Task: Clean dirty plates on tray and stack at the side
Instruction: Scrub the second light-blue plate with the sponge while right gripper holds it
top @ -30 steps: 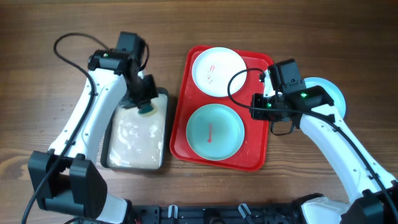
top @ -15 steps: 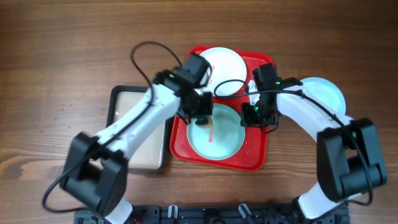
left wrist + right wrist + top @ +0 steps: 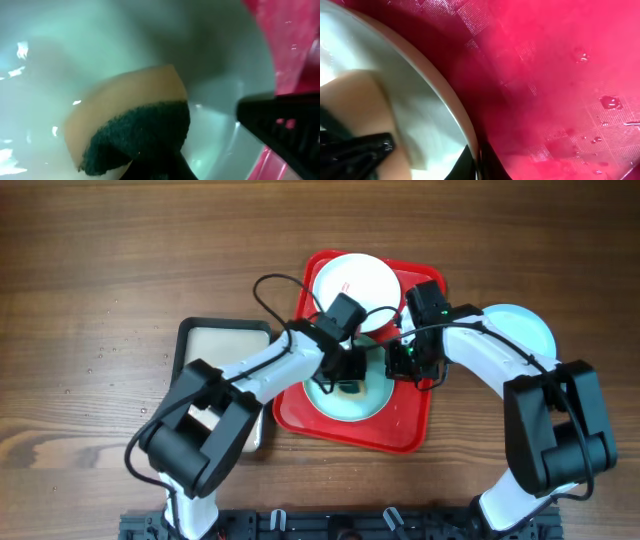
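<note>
A pale mint-blue plate (image 3: 352, 402) lies in the near half of the red tray (image 3: 410, 430). My left gripper (image 3: 347, 377) is shut on a tan sponge with a dark green scouring face (image 3: 130, 120) and presses it on this plate (image 3: 100, 40). My right gripper (image 3: 404, 366) is shut on the plate's right rim (image 3: 470, 130), one finger on each side (image 3: 479, 162). A white plate (image 3: 350, 280) with a small red smear lies at the tray's far end. A second mint-blue plate (image 3: 522, 330) lies on the table right of the tray.
A black-rimmed cream tray (image 3: 215, 340) stands left of the red tray, partly under my left arm. Both arms reach in over the red tray from either side. The red tray floor (image 3: 560, 75) is wet with drops. Bare wooden table lies at the back and far left.
My left gripper has slid the sponge right and nearer across the mint plate, now covering the red smear's spot. My right gripper has come down and closed on the plate's right rim.
</note>
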